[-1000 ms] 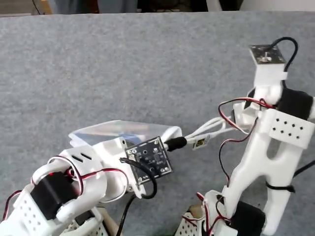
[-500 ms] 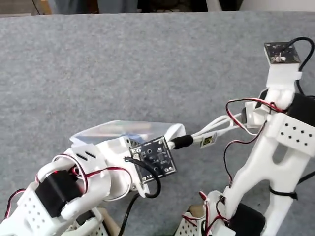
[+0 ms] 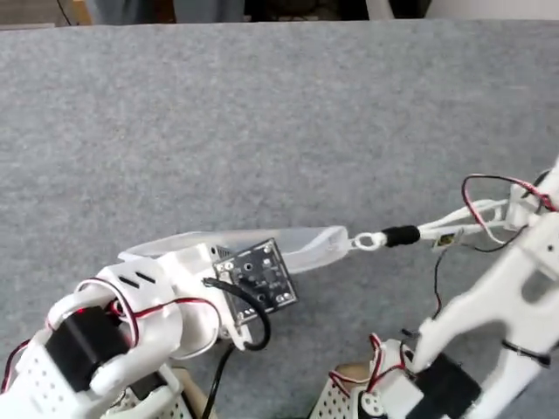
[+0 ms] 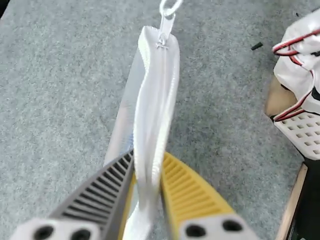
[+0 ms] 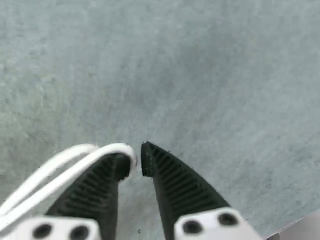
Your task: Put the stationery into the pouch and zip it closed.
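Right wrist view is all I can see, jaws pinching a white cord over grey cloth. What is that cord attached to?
Observer: In the high view the white cord runs from the right gripper to a black sleeve and a ring at the end of the pouch.
Operator: Is the zip closed?
Observer: The left wrist view shows the slider at the pouch's far end, teeth joined along the visible length.
Operator: What holds the pouch?
Observer: The left gripper, its jaws clamped partway along the zip edge.
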Available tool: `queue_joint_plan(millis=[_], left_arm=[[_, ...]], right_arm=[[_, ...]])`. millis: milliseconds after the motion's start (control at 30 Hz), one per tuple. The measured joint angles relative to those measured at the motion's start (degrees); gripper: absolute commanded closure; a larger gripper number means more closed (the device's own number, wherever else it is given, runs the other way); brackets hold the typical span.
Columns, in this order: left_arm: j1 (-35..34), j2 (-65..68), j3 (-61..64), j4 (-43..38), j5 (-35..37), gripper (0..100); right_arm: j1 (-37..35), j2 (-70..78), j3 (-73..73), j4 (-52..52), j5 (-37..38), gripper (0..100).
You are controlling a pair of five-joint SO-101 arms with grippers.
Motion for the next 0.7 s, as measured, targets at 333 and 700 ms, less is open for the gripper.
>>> queue_joint_plan(millis=[333,700], left_arm=[[0.0,0.0,0.0,0.0,0.0,97],[0.09,0.09,0.0,0.0,0.0,97]], right_arm=[[2.02,-0.09,0.0,-2.11,0.0,98.7],[9.76,8.35,-1.14,-4.4,1.41,98.7]])
